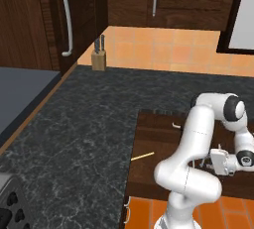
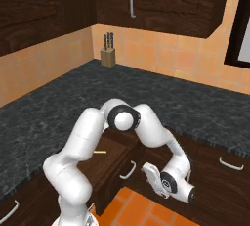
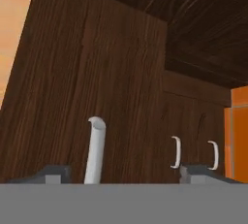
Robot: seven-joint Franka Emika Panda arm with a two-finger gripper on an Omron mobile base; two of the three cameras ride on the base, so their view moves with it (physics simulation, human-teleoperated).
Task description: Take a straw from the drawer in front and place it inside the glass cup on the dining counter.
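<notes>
Drawer (image 1: 163, 143) pulled out from under the black speckled tabletop (image 1: 84, 124), its dark wooden floor exposed, front edge hanging over the orange floor tiles (image 2: 146, 210). Straw (image 1: 142, 156) lying flat inside near the drawer's left wall, slanted, one end close to the tabletop's edge; seen again as a short yellow sliver (image 2: 100, 151) past the arm's elbow in the right base view. Bare drawer floor around the straw, arm links arching over the right part of the drawer. Hand (image 3: 121, 172) low in front of the drawer face, fingertips (image 3: 53, 173) spread wide, one to each side of the curved silver handle (image 3: 96, 150), not pinching it. Two smaller handles (image 3: 193, 152) on neighbouring dark fronts farther off in the hand view. Knife block (image 1: 98, 57) standing at the tabletop's far corner against the tiled wall, well apart from the drawer. Tall cabinet door with a long white handle (image 1: 64, 20) at the left, stove corner (image 1: 10, 208) at the lower left. Wide open tabletop between knife block and drawer.
</notes>
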